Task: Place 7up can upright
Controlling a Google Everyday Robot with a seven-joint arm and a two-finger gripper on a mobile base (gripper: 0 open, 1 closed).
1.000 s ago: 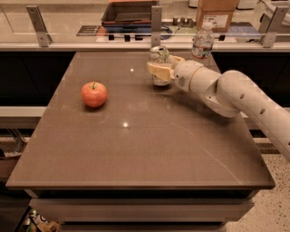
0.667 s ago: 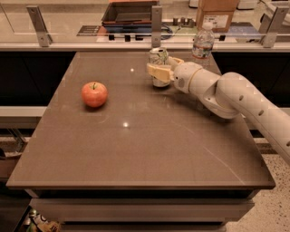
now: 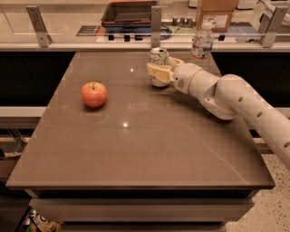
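Observation:
The 7up can is silvery with green markings and stands upright near the far middle of the brown table. My gripper reaches in from the right at the end of the white arm. Its pale yellow fingers are opening around the can's lower half, one in front and one behind. The can's base looks to be on or just above the tabletop.
A red apple lies on the left part of the table. A clear plastic water bottle stands at the far edge, right of the can. Behind the table runs a counter with rail posts, a dark tray and a cardboard box.

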